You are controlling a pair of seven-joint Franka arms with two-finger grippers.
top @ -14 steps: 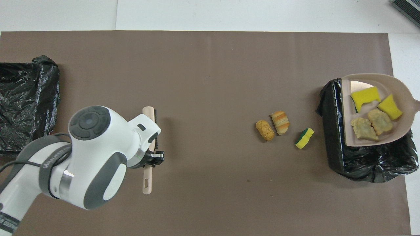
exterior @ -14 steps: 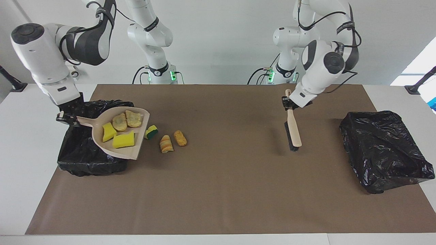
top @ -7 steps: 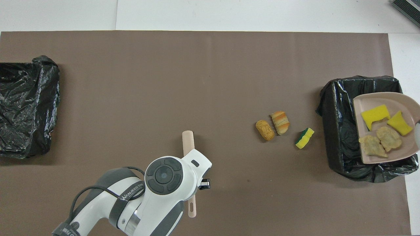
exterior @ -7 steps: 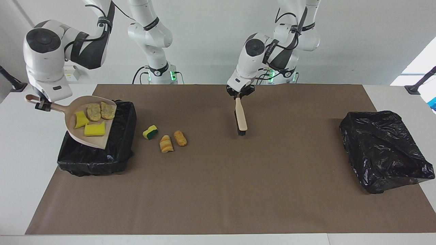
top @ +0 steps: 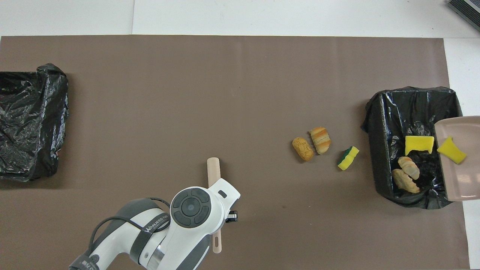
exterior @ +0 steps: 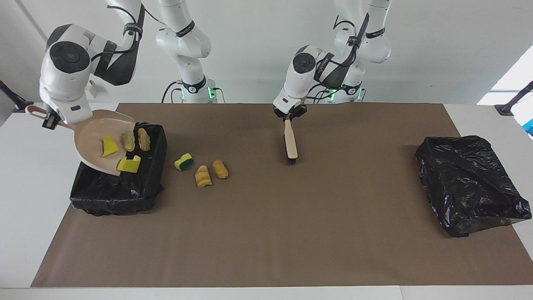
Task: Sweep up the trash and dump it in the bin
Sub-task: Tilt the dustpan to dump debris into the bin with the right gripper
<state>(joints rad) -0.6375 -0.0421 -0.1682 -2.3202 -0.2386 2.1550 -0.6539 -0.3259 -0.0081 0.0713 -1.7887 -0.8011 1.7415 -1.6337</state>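
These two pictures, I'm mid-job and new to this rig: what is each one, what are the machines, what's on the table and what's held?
Both show one table with two white robot arms. One camera faces the robots; the other looks down from above them.

The right gripper is shut on the beige dustpan, tilted over the black-lined bin at the right arm's end. Yellow sponge pieces and pale chunks are sliding off it.

The left gripper is shut on the brush, bristles down near mid-table.

Three scraps lie on the brown mat beside that bin: a green-yellow sponge and two bread-like lumps. A second black bag sits at the left arm's end.
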